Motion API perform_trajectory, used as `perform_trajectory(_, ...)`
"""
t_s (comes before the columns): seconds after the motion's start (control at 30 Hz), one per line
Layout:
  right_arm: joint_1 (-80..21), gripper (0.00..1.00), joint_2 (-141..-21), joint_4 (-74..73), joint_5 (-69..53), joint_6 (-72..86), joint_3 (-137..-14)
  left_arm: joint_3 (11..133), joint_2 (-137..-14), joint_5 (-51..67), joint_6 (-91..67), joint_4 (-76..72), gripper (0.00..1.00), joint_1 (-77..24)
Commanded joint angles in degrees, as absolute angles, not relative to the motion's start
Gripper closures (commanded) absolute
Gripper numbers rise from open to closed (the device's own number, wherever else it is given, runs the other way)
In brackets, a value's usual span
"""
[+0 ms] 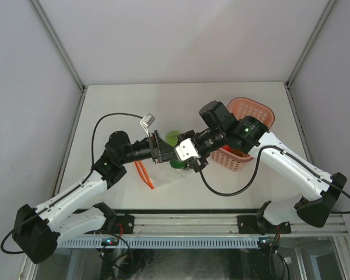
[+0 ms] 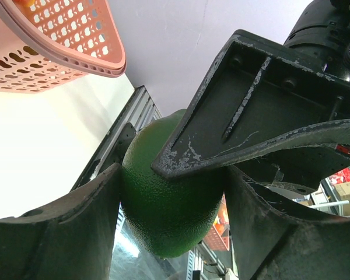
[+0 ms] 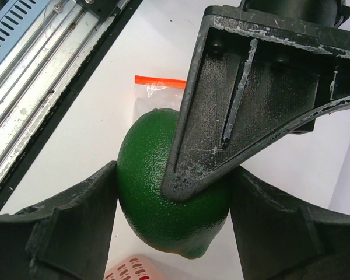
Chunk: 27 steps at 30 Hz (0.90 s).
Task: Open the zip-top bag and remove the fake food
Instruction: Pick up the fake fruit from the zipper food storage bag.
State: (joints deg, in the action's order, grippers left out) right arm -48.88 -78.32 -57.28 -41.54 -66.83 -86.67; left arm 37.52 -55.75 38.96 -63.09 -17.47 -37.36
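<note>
Found jaws of left gripper point(image 2: 170, 192) opening around dark green fruit point(image 3: 163, 227), those of right gripper point(image 3: 172, 181) pressed on it crosswise. From fruit, located zip-top bag point(image 1: 157, 175) at 7 o'clock, pink basket point(image 1: 256, 111) at 2 o'clock. Recommend firming right grip before fully releasing left.

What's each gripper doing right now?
Left gripper: opening to let go of the green fruit.
Right gripper: shut on the same green fruit, both fingers touching it.

Bright, even light, with the table point(image 2: 41, 146) glaring white in the left wrist view.
</note>
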Motion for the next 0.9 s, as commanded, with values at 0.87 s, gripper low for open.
perform_trajectory(0.87,-34.78,0.88,-73.06,-54.02,-60.28,-57.92,-83.21,25.99,-39.28,26.71,-56.55,-25.58,0.00,-36.30)
